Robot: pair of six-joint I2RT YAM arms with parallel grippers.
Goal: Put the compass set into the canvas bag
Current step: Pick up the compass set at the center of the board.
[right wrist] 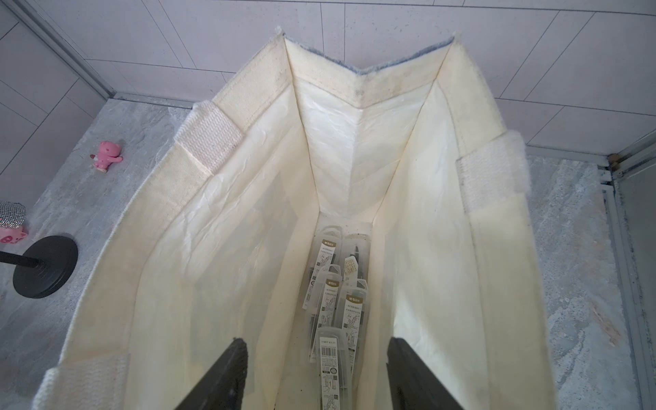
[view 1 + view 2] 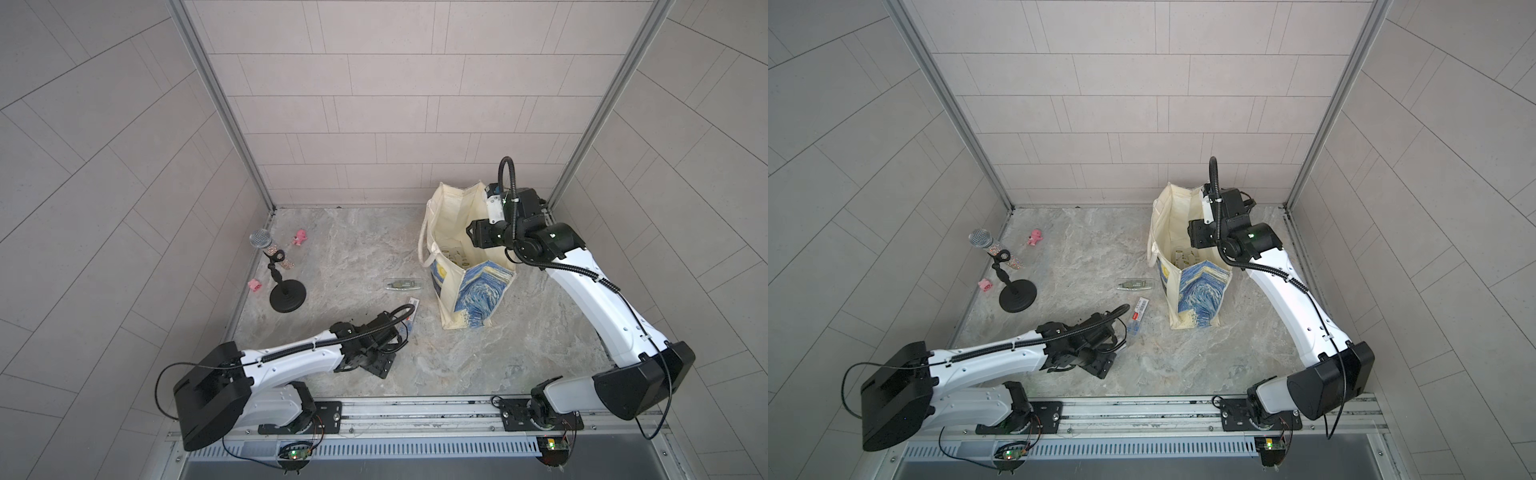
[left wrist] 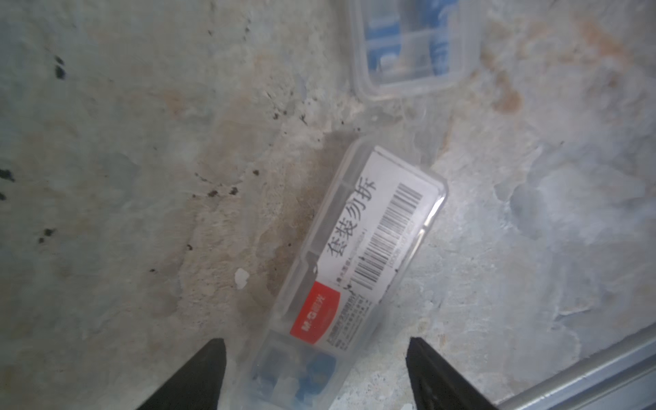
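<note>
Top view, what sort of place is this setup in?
Probably a robot test cell: a left arm and right arm bolted to a rail, tiled panel walls boxing the tabletop, and props like the canvas bag.

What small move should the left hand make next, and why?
Probably close the left hand on the clear compass set case, perhaps after lowering a little. In the left wrist view its fingers stand open on either side of the case's near end. The case lies flat on the table, not gripped. The right hand is open and empty above the canvas bag.
</note>
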